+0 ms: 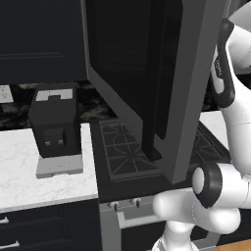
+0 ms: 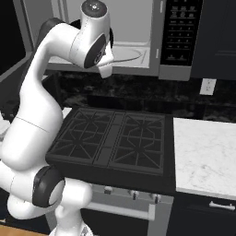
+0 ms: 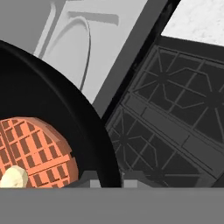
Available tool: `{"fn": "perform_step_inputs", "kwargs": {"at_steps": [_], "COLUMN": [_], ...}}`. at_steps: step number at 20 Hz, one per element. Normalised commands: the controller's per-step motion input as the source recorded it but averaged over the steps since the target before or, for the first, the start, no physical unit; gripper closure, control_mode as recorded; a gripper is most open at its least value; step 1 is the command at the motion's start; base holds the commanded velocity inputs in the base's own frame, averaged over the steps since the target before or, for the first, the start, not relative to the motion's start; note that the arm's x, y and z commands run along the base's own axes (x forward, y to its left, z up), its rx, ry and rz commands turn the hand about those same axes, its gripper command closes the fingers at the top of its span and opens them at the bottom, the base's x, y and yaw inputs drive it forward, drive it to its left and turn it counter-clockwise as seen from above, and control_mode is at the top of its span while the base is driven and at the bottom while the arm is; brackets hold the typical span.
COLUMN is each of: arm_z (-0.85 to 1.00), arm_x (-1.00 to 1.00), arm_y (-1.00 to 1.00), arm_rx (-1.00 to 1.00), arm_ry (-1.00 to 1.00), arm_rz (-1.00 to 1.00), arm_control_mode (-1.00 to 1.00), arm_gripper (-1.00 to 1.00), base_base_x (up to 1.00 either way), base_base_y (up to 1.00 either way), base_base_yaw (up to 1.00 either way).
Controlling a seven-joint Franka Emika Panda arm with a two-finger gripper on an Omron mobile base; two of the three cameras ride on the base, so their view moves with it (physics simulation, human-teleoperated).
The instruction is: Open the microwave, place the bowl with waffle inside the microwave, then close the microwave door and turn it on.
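A: Where's the bowl with waffle (image 3: 52, 131) right now?

B: In the hand view it sits at the left, its dark rim running down to the tool (image 3: 107, 178) at the bottom edge. The fingertips are clenched on that rim, so I'd call it carried. It hangs above the stove (image 3: 175, 122), at the mouth of the microwave (image 2: 138, 37), whose pale cavity and turntable ring lie just beyond it.

A: And the door?

B: The microwave door (image 1: 162, 83) stands swung wide open. In the left base view it juts out over the stove, dark glass in a grey frame.

A: What could go wrong from here?

B: My guess is the grip. Only the edge of the rim is pinched, so a sharp tilt or jolt could let the bowl swing or slip, and it would drop onto the burner grates. The far rim could also clip the grey lower frame of the cavity if it goes in too low. The arm (image 2: 41, 106) reaches up close beside the open door, so a wide swing might knock against it.

A: How does the thing itself look?

B: A shallow, round, black bowl, glossy inside. The waffle is orange-brown with a square grid, lying flat on the bottom, with a pale cream lump at about its middle. I can't tell what that lump is.
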Motion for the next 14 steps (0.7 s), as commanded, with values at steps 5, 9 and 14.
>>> {"fn": "perform_step_inputs", "kwargs": {"at_steps": [5,9,14], "arm_z": [0.0,0.0,-0.21], "arm_x": [0.49,0.66,0.72], "arm_y": [0.16,0.04,0.0], "arm_rx": [0.07,0.0,0.0], "arm_ry": [-0.01,0.0,0.0], "arm_rz": [-0.01,0.0,0.0], "arm_control_mode": [-1.0,-1.0,-1.0], "arm_gripper": [1.0,1.0,1.0], "base_base_x": [0.0,0.0,0.0], "base_base_y": [0.0,0.0,0.0], "base_base_yaw": [0.0,0.0,0.0]}}
